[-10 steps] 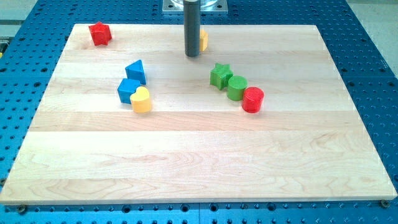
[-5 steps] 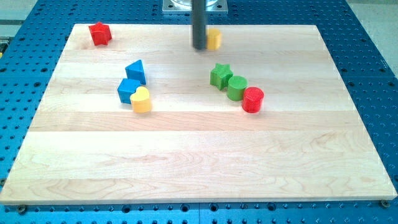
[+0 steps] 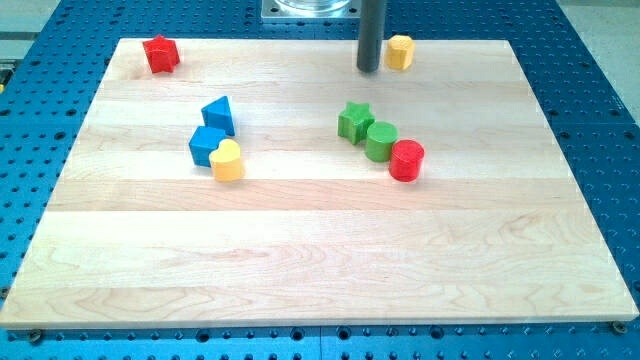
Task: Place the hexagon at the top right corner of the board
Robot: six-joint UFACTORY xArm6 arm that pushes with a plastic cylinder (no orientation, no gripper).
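The yellow hexagon point(image 3: 400, 51) sits at the top edge of the wooden board point(image 3: 320, 250), right of centre. My tip point(image 3: 369, 69) is just to the hexagon's left, close beside it; the rod rises straight up out of the view's top. A narrow gap shows between rod and hexagon, so contact cannot be told for sure.
A red star point(image 3: 160, 53) lies at the top left. A blue triangle point(image 3: 218, 115), a blue block point(image 3: 206, 145) and a yellow heart point(image 3: 228, 160) cluster left of centre. A green star point(image 3: 354, 121), a green cylinder point(image 3: 380, 141) and a red cylinder point(image 3: 406, 160) form a diagonal row right of centre.
My tip has moved right along the top edge, and the yellow hexagon has slid right ahead of it. The other blocks have not moved.
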